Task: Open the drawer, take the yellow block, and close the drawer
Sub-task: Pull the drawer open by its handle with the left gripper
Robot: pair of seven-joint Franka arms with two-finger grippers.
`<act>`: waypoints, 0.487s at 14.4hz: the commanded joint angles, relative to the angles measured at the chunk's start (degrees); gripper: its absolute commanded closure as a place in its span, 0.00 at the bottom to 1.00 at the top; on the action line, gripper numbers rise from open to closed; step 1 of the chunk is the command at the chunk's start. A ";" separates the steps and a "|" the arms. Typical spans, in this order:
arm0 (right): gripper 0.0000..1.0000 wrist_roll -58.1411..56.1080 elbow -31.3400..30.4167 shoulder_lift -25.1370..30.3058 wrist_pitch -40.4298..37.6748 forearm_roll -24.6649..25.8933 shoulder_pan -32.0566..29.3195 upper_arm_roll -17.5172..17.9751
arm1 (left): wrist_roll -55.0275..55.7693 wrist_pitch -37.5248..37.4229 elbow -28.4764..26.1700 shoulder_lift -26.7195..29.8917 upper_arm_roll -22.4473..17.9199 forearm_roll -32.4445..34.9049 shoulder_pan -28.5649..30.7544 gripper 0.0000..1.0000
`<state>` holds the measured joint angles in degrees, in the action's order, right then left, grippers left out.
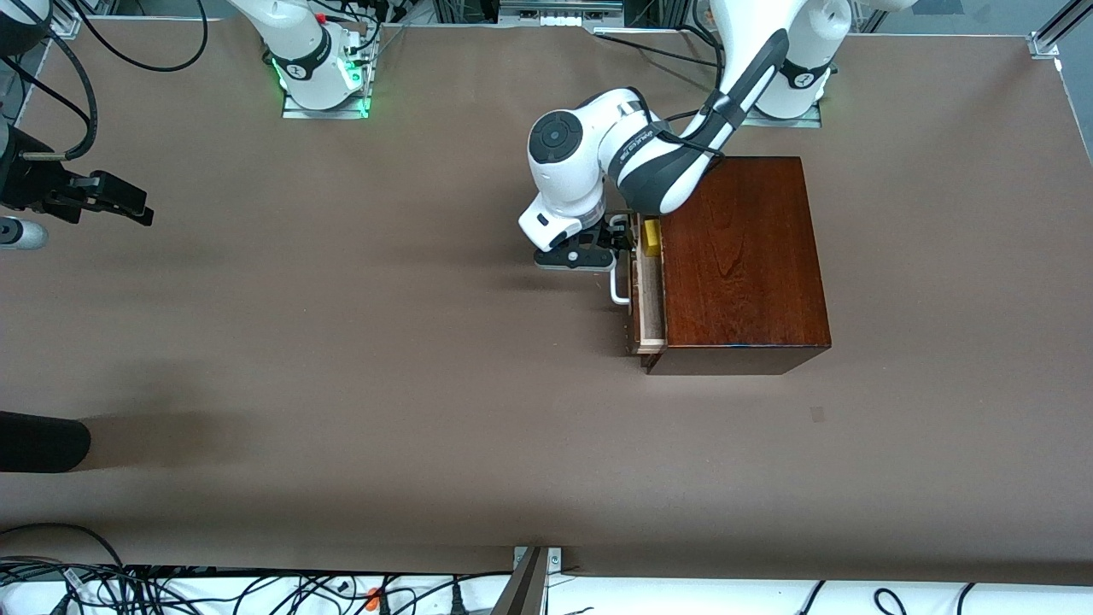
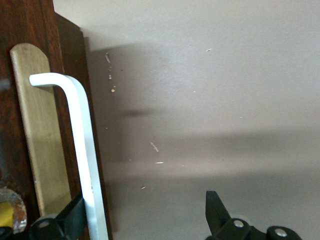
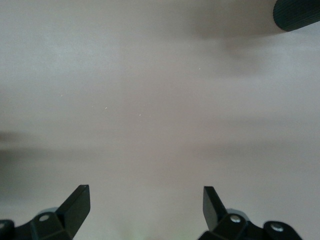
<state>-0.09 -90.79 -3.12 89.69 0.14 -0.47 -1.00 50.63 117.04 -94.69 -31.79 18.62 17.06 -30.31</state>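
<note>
Right of frame centre, the left gripper [image 1: 616, 248], jaws wide, straddles the slightly open drawer's [image 1: 649, 290] handle [image 1: 620, 290]; the yellow block [image 1: 651, 237] inside, seemingly light and rigid, suits a side pinch; right gripper [image 3: 146, 210] waits open.

1. Evenly and brightly lit from overhead across the brown table [image 1: 341, 342]; sharp in the front view, blown out only beyond the table's near edge.
2. Soft, diffuse shadows: a faint dark band beside the left gripper [image 1: 608, 243], a broader smudge near the table's edge at the right arm's end.
3. Mild sheen on the glossy dark box [image 1: 743, 256], wood grain plainly legible.
4. Green glow at the right arm's base [image 1: 320, 85].
5. Left wrist view: white handle [image 2: 82, 150] bright, nearly washed out; wood beside it dim and slightly soft; long grey shadow bands on the table.
6. Right wrist view: pale, low-contrast, hazy; fingertips [image 3: 77, 202] in silhouette.
</note>
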 commanded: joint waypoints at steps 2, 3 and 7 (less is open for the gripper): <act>0.00 0.53 -0.36 0.39 -0.13 -0.31 -0.05 -0.05 | 1.05 1.87 3.36 -1.78 0.10 -1.86 -1.50 0.00; 0.00 0.53 -0.36 0.39 -0.13 -0.31 -0.05 -0.05 | 1.05 1.87 4.16 -2.13 0.01 -2.73 -2.02 0.00; 0.00 0.53 -0.36 0.31 -0.13 -0.31 -0.05 -0.05 | 1.13 1.87 7.32 -4.15 0.01 -3.26 -3.08 0.00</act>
<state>-0.09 -90.79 -3.14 89.69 0.14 -0.47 -1.02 51.24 119.11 -91.25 -33.68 18.73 14.95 -31.85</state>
